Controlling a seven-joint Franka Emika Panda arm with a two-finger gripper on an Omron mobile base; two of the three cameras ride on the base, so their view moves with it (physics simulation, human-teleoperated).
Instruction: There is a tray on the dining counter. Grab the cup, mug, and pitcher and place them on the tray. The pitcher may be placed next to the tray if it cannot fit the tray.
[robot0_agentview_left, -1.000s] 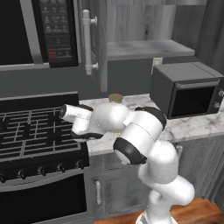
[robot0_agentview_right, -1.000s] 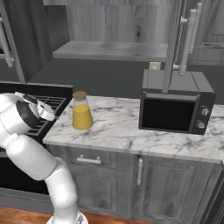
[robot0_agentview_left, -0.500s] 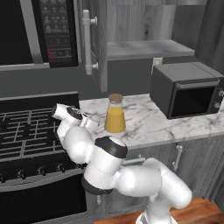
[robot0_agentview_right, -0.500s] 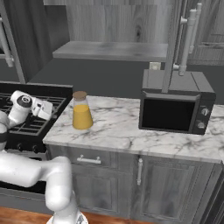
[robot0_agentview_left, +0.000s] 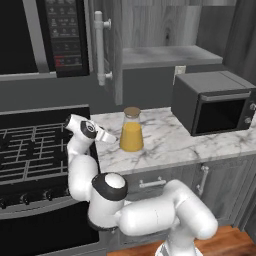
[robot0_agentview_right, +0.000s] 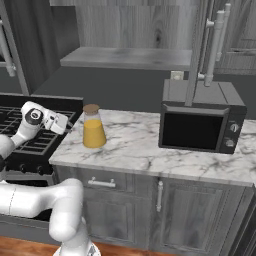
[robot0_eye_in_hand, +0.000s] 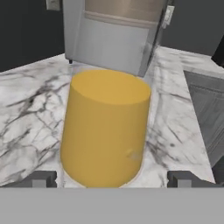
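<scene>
The pitcher (robot0_agentview_left: 132, 131) (robot0_agentview_right: 93, 128), clear glass with orange liquid and a cork-brown lid, stands upright on the white marble kitchen counter (robot0_agentview_left: 170, 145) near its stove-side end. My gripper (robot0_agentview_left: 113, 138) (robot0_agentview_right: 68, 125) hovers just left of it, level with its body and pointing at it, a small gap apart. In the hand view the orange body of the pitcher (robot0_eye_in_hand: 105, 127) looms close ahead, and the gripper (robot0_eye_in_hand: 111, 179) stands open, its fingertips (robot0_eye_in_hand: 40, 178) wider apart than the glass. The tray, cup, mug and dining counter are out of view.
A dark microwave (robot0_agentview_left: 215, 102) (robot0_agentview_right: 200, 120) sits on the counter to the pitcher's right. The black stove (robot0_agentview_left: 30, 150) lies left, under my hand. An open cabinet door (robot0_agentview_left: 107, 45) hangs above the pitcher, with a shelf (robot0_agentview_right: 130, 57) behind it.
The arm has folded down low in front of the stove. The hand has swung right, from over the burners to just beside the pitcher. The jaws stayed open.
</scene>
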